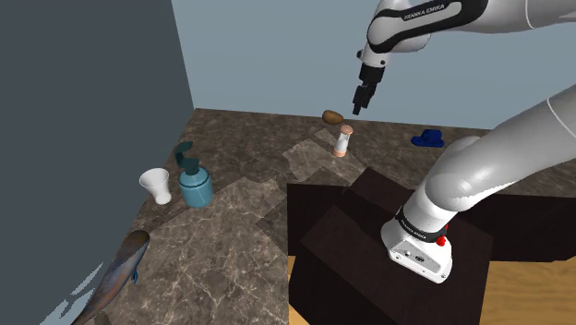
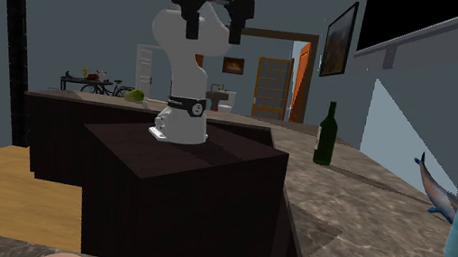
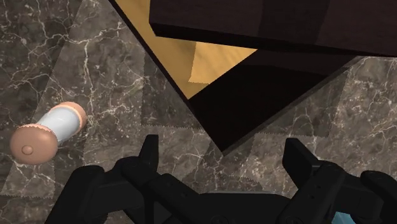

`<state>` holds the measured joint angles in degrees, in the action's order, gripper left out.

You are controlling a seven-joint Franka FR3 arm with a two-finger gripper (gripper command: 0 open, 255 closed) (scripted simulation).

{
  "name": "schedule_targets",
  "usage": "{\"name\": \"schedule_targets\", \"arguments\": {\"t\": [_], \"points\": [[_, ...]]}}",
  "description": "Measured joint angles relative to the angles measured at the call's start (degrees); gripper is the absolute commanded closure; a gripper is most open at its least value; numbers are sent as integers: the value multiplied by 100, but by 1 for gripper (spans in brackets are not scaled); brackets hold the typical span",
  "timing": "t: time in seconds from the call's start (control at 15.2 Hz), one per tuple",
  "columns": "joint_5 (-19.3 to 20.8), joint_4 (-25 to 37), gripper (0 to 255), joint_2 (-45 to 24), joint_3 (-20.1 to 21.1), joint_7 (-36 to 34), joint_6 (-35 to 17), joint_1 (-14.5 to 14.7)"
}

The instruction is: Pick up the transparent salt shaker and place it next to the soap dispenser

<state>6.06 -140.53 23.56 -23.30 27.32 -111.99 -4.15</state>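
While end effector [image 1: 360, 107] hangs wide, empty | salt shaker [image 1: 342, 140] upright on counter [image 1: 222, 242] | soap dispenser [image 1: 195, 183] well apart

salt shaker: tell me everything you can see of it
The salt shaker has a pale whitish body between a peach cap and base; the wrist view shows a small dot on the cap's centre. It stands upright on the dark marble counter, with a brown rounded object just beyond it. The open gripper hangs above, not touching it.
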Motion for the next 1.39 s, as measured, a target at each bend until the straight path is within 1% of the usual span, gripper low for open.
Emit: {"name": "schedule_targets", "arguments": {"t": [0.2,0.46,0.59,0.73,0.79,1.06,1.25,1.39], "points": [[-110,149,0,-577,-342,461,-424,-8],[-491,504,0,-1510,-761,1183,-930,4],[-806,747,0,-2044,-918,1591,-1145,-7],[-1111,1006,0,-2492,-1014,1976,-1243,-68],[-1345,1198,0,-2832,-1038,2214,-1329,-114],[-2062,1765,0,-3811,-974,2940,-1497,-417],[-2518,2305,0,-4528,-846,3446,-1515,-787],[-2768,2739,0,-4996,-718,3660,-1470,-1015]]}}
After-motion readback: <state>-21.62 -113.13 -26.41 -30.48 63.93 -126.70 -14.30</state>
